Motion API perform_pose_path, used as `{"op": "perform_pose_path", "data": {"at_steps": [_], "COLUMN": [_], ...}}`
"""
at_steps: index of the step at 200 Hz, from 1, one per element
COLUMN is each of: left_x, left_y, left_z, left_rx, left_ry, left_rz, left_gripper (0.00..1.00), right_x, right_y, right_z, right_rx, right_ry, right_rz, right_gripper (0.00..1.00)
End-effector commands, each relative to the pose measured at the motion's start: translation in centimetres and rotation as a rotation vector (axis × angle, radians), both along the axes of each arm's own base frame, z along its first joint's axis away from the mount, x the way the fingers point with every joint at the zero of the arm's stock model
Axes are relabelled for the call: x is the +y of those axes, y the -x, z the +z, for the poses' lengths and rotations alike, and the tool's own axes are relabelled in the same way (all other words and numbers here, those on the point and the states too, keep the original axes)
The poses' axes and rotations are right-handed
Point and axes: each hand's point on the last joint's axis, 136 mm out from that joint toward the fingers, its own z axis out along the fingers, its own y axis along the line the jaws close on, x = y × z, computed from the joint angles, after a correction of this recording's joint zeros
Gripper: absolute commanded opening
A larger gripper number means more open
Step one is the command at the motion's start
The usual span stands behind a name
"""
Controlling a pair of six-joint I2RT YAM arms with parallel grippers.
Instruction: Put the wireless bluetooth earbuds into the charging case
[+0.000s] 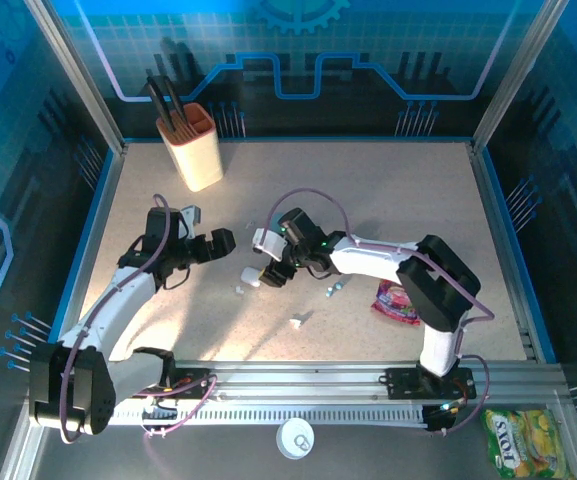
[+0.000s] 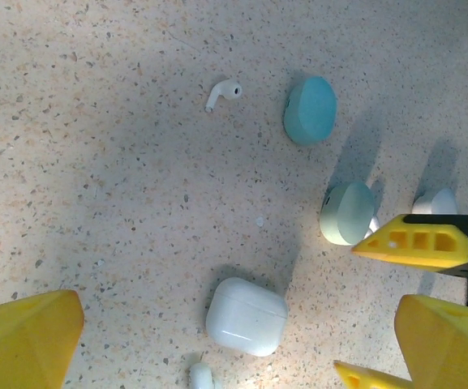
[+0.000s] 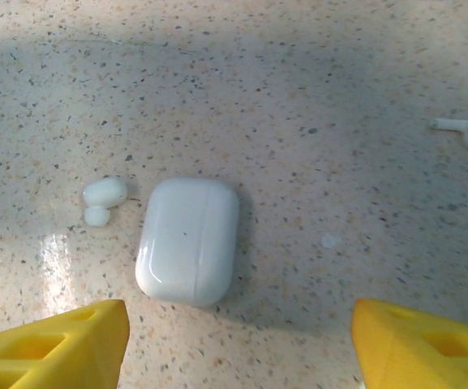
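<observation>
A closed white charging case [image 3: 187, 240] lies flat on the speckled table, just ahead of my right gripper [image 3: 238, 356], which hovers open with nothing between its yellow fingers. A small white earbud [image 3: 104, 198] rests just left of the case. A stemmed white earbud [image 3: 465, 132] lies far right. My left gripper [image 2: 238, 344] is wide open above the same case [image 2: 246, 316], with an earbud [image 2: 201, 375] beside it and a stemmed earbud [image 2: 223, 91] farther off. From above, both grippers [image 1: 218, 242] [image 1: 271, 262] flank the case [image 1: 251, 278].
Two teal pebble-shaped cases [image 2: 310, 110] [image 2: 347, 213] lie past the white case. A beige holder [image 1: 196, 145] with black tools stands at the back left. A pink packet [image 1: 396, 300] lies by the right arm. Another earbud [image 1: 295, 322] sits toward the front.
</observation>
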Motion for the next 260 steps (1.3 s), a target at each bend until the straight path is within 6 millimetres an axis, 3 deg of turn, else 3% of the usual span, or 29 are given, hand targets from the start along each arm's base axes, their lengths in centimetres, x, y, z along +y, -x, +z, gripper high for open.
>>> {"op": "perform_pose_path", "data": {"at_steps": [1,68,132,149,175,210,260], "left_x": [0.0,0.0,-0.1,-0.1,-0.2,-0.8,-4.9], "left_y": [0.2,0.3,0.2,0.2,0.3,0.5,1.6], "left_z": [0.7,0.4,0.8,0.8,0.7,0.8,1.1], "left_rx": [-0.001,-0.001,-0.009,-0.01,-0.004,0.002,0.063], "left_ry": [0.006,0.004,0.012,0.016,0.019,0.053,0.179], "left_rz": [0.005,0.005,0.004,0.003,0.004,-0.009,-0.15], "left_gripper": [0.99,0.99,0.99,0.99,0.99,0.99,0.96], "right_x": [1.9,3.2,3.4,3.3,3.1,2.4,-0.2], "right_y": [1.2,1.3,1.4,1.4,1.6,1.3,0.2], "right_z": [-1.0,-4.9,-6.7,-6.9,-6.3,-3.6,1.7], "right_rx": [0.03,0.07,0.096,0.096,0.085,0.031,-0.038], "right_ry": [0.012,0.102,0.141,0.149,0.15,0.123,-0.02], "right_rz": [0.064,0.077,0.091,0.097,0.112,0.095,0.04], "right_gripper": [0.74,0.73,0.58,0.5,0.39,0.37,0.36]}}
